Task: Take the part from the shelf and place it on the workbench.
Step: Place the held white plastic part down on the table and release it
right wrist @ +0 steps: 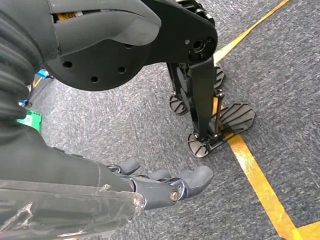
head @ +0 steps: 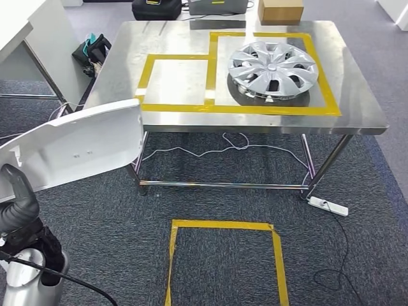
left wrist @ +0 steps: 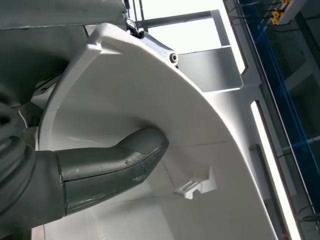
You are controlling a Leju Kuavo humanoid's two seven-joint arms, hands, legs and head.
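white part carried in the left hand, short of the workbench

over at the near left corner of the workbench (head: 356, 95), the white part (head: 72, 150) is up in the air, held by the robot's left hand (head: 19, 201). it is a broad, curved white panel, and its far edge reaches about level with the table's front corner without resting on the steel top. from the left wrist view the thick grey thumb (left wrist: 113, 162) is pressed flat against the inner face of the white part (left wrist: 151, 100), so the hand is clamped on it; the other fingers are hidden behind the panel.

on the table, yellow tape (head: 211, 70) marks out two boxes. a silver hubcap (head: 273, 67) lies in the larger, right-hand box; the smaller left box has bare steel in it.

down by the floor, the right hand (right wrist: 158, 187) hangs above the grey carpet (right wrist: 286, 90), its fingers stretched out straight and close side by side, holding nothing. a yellow tape square (head: 226, 255) is marked on the carpet in front of the table.
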